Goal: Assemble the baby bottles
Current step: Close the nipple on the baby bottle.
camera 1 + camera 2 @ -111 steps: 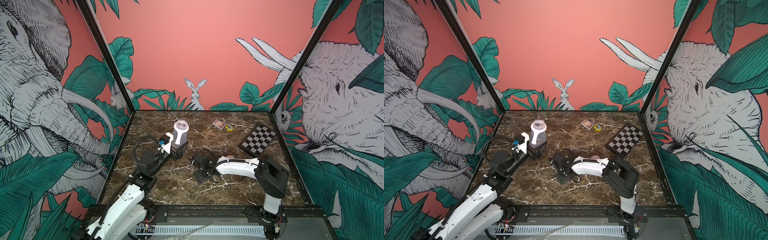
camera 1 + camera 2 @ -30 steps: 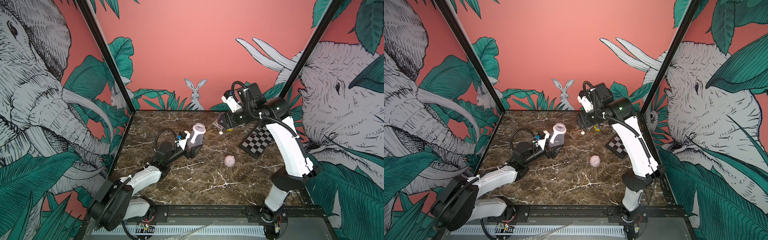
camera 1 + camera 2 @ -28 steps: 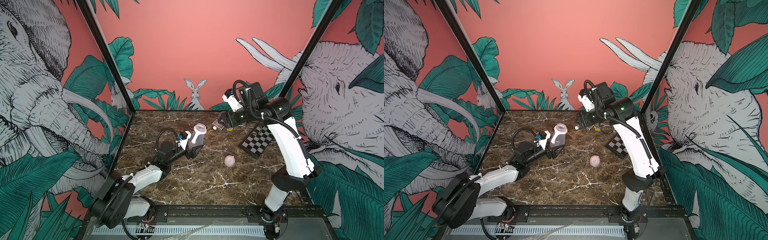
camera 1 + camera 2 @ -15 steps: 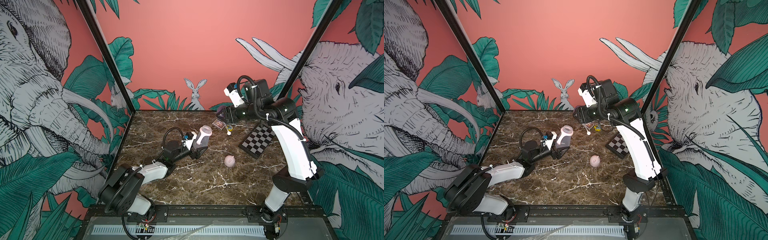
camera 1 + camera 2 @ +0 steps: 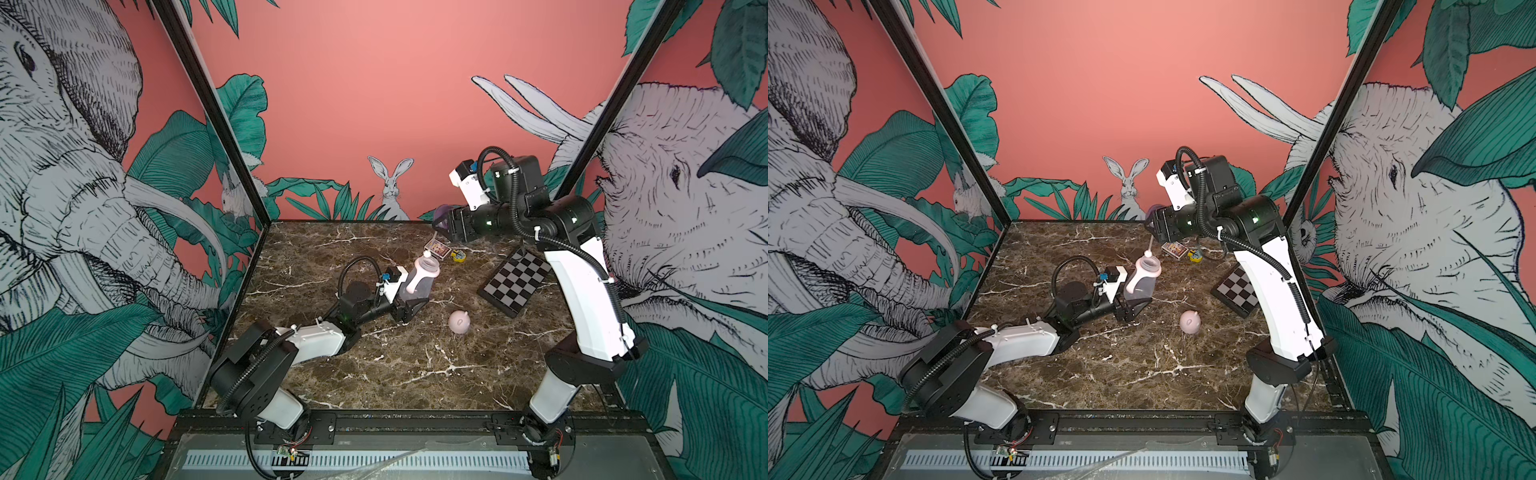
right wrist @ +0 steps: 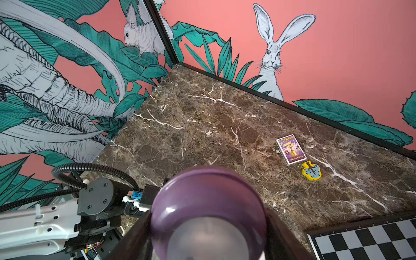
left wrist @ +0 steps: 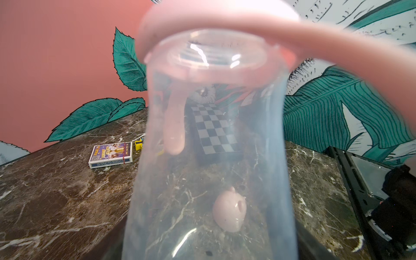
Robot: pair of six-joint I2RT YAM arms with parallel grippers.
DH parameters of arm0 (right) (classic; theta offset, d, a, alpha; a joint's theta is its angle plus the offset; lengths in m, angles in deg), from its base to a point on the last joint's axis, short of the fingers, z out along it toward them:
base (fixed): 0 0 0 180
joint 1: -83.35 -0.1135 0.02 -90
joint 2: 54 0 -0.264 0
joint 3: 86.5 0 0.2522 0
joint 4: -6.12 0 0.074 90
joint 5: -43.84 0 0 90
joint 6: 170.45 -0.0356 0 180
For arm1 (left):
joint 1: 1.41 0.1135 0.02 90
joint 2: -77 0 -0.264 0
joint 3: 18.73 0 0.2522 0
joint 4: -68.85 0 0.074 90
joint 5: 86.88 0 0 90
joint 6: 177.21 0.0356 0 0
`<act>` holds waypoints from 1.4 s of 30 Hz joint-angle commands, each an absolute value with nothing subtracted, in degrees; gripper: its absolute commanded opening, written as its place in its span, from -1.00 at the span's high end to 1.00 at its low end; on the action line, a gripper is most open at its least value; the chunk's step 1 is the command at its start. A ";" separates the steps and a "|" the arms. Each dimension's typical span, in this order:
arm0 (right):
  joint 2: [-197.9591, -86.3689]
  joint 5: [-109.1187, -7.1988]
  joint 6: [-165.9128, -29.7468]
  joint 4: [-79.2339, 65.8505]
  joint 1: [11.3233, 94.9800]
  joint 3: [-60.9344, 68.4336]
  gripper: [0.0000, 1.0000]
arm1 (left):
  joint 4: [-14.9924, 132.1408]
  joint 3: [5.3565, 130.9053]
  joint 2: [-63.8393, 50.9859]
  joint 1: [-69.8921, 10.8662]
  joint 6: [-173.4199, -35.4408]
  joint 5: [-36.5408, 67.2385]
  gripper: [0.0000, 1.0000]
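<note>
The clear baby bottle (image 5: 420,280) (image 5: 1140,282) with its pale pink collar ring (image 7: 216,15) tilts above the marble, and my left gripper (image 5: 409,306) (image 5: 1133,308) (image 7: 209,247) is shut on its lower body. Higher, near the back wall, my right gripper (image 5: 446,222) (image 5: 1154,224) (image 6: 208,236) is shut on the purple nipple (image 6: 207,202). A thin straw (image 5: 1148,244) hangs from the nipple, and its white tip sits just above the bottle's open mouth. The pink dome cap (image 5: 459,322) (image 5: 1190,322) (image 7: 229,212) lies on the marble, right of the bottle.
A checkered board (image 5: 515,278) (image 5: 1237,291) (image 6: 369,240) lies at the right. A small card box (image 5: 438,250) (image 5: 1175,249) (image 6: 291,149) and a small yellow object (image 5: 458,256) (image 6: 311,172) lie near the back wall. Walls enclose three sides.
My left arm has reached out and carried the bottle rightward and back, under the right gripper. The right gripper rose high, and the straw tip now hangs over the bottle's mouth.
</note>
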State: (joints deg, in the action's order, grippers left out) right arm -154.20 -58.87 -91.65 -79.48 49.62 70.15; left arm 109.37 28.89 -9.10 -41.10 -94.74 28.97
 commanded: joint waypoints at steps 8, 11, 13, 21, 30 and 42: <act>-149.69 -60.08 -91.76 -75.81 49.91 65.34 -0.15 | 112.92 32.16 -10.05 -41.24 -94.86 29.20 -0.10; -149.14 -60.13 -91.83 -74.84 49.87 64.20 -0.15 | 113.01 32.38 -10.43 -41.23 -94.85 29.04 -0.10; -149.29 -60.37 -91.94 -74.87 49.87 64.43 -0.14 | 112.94 32.47 -10.62 -41.23 -94.84 28.97 -0.10; -148.89 -61.44 -92.40 -74.16 49.93 62.79 -0.14 | 113.14 32.63 -10.75 -41.24 -94.79 28.08 -0.10; -147.09 -62.02 -91.43 -73.24 49.97 56.95 -0.14 | 113.11 33.18 -9.92 -41.23 -94.23 28.44 -0.10; -147.18 -66.28 -85.84 -82.67 50.58 55.61 -0.14 | 99.74 32.00 0.26 -42.90 -84.91 27.66 -0.09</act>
